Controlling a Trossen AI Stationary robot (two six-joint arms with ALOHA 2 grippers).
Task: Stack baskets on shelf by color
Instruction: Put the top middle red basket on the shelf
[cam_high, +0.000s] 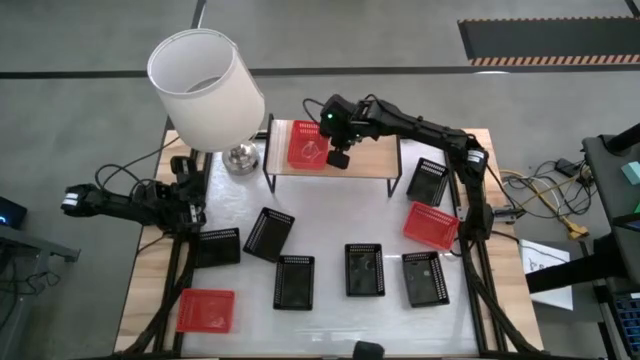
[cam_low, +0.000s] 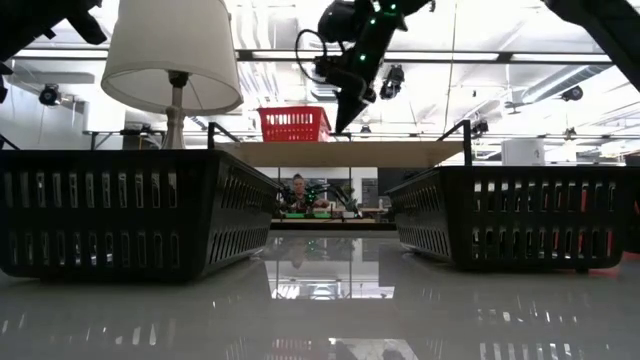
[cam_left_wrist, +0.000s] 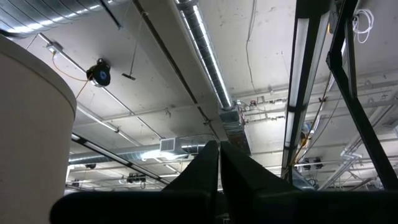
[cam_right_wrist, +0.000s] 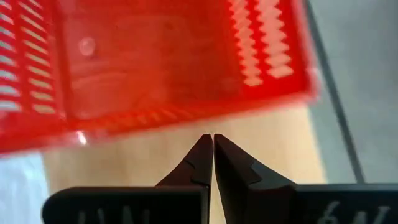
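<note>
Item 1, left side: your left gripper (cam_high: 72, 200) was parked just inside the table's left edge, fingers pressed together on nothing, pointed at the ceiling. Leave it there while the right arm works.

Item 2, front left: one red basket (cam_high: 206, 309) lay near the table's front-left corner, apart from the black ones. It looked the natural next pick for the red stack.

Item 3, back left: a lamp (cam_high: 208, 90) stood just beside the shelf's left end. Route any carry from the left around its shade.

Item 4, centre: the shelf (cam_high: 370, 160) held one red basket (cam_high: 306, 146) on its left part, upright and square to the plank. Your right gripper (cam_high: 339, 157) hung just beside that basket over bare plank, fingers clenched and empty. Lift clear before swinging away, so the basket is not nudged.

Item 5, table middle: six black baskets (cam_high: 364, 269) were scattered in front of and beside the shelf, none stacked.

Item 6, right: a second red basket (cam_high: 431, 224) lay tilted near the right arm's base. You would do well to open wide and grip one rim wall.
</note>
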